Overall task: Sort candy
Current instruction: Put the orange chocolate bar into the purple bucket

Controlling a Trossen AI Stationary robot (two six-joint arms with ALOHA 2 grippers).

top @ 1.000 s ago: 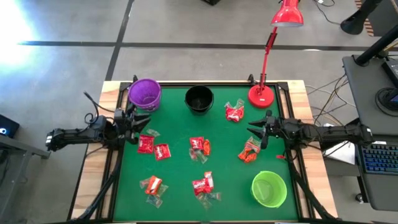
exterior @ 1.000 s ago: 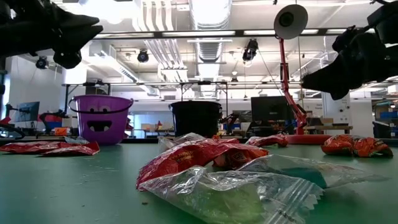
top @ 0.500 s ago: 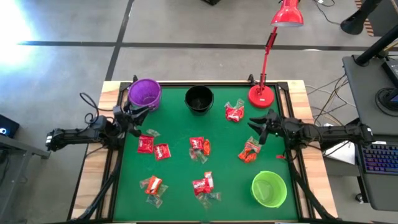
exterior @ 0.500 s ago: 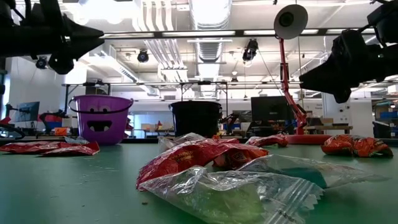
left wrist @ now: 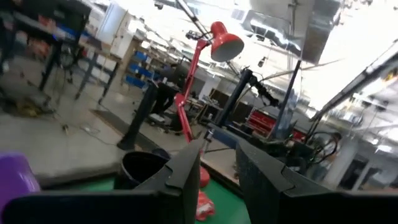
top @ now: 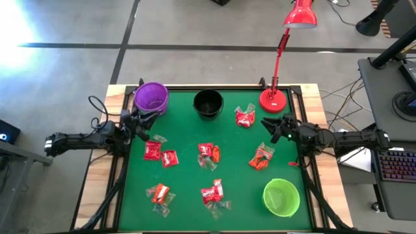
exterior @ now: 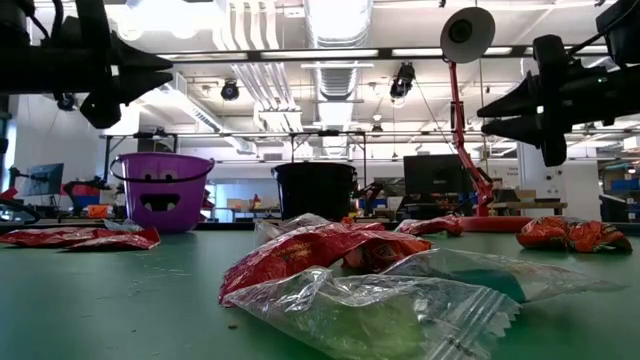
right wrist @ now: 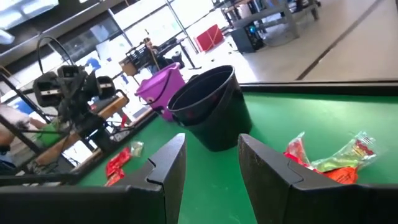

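The candy lies scattered on the green table in small heaps of red, orange and clear wrappers: near the left gripper, mid-table, by the lamp, below the right gripper, and toward the near edge. My left gripper hovers open just near of the purple bowl, holding nothing. My right gripper hovers open between the lamp base and the orange candy, also holding nothing. In the low view both hang level, well above the table.
The black bowl stands at the far edge, the green bowl at the near right corner. A red desk lamp's base sits at the far right, its arm leaning over the edge. A raised black frame rims the table.
My right gripper has moved toward the far edge and risen, tipping from a downward slant to level. My left gripper has dipped slightly and tipped up to level near the purple bowl. The candy has not moved.
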